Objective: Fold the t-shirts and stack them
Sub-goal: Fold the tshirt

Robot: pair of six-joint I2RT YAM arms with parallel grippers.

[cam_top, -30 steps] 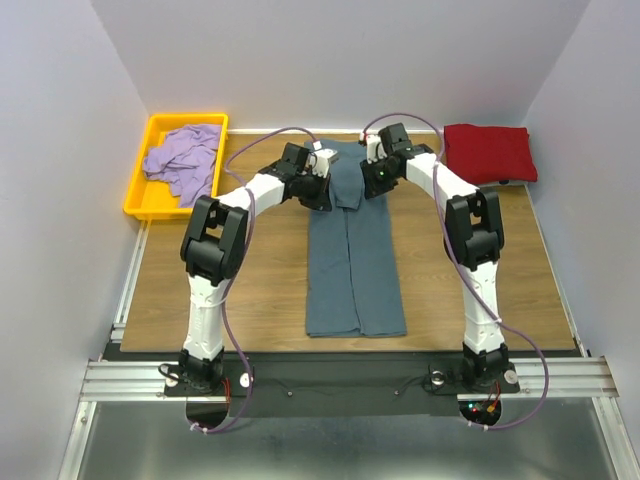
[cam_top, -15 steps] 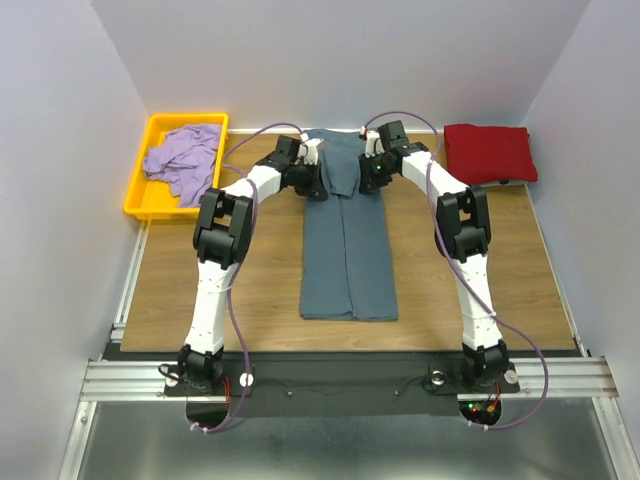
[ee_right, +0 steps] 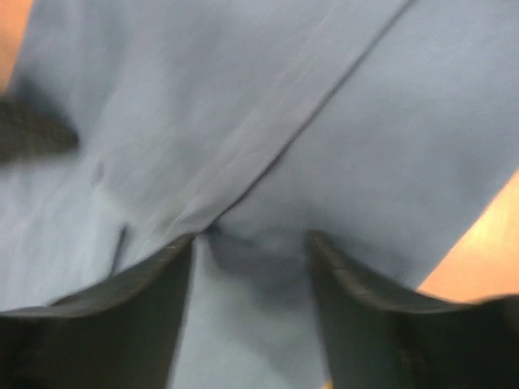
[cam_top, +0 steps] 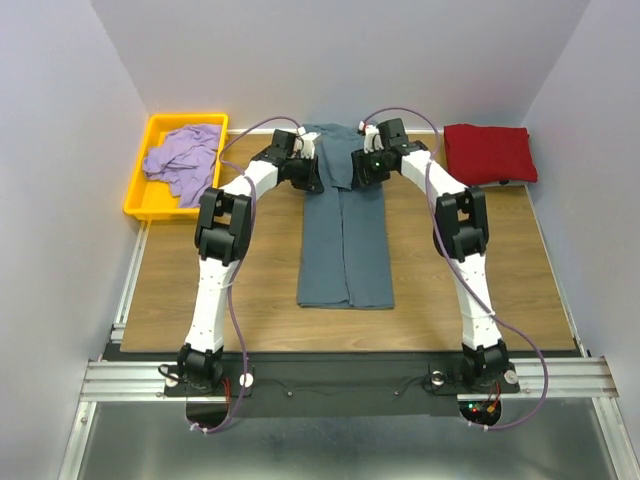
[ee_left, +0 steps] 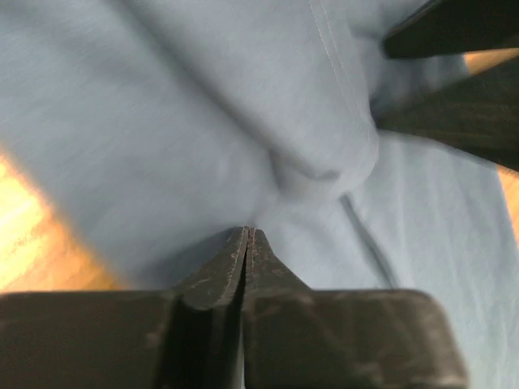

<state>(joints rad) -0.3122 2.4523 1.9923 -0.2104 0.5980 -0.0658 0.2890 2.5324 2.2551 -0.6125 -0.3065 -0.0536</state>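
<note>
Currently the blue shirt (cam_top: pixel 345 250) lies lengthwise on the surface (cam_top: pixel 250 290). My left claw (ee_left: pixel 247 232) pinches its far end; my right claw (ee_right: pixel 251 241) stands parted over it. I would open left, then lift both straight up without dragging cloth.

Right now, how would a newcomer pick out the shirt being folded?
On the wooden table, look down the middle. The blue-grey shirt lies there flat as a long narrow strip. Unlike it, the purple shirt is crumpled in the yellow tray at left, and the red shirt is a folded square at right.
</note>
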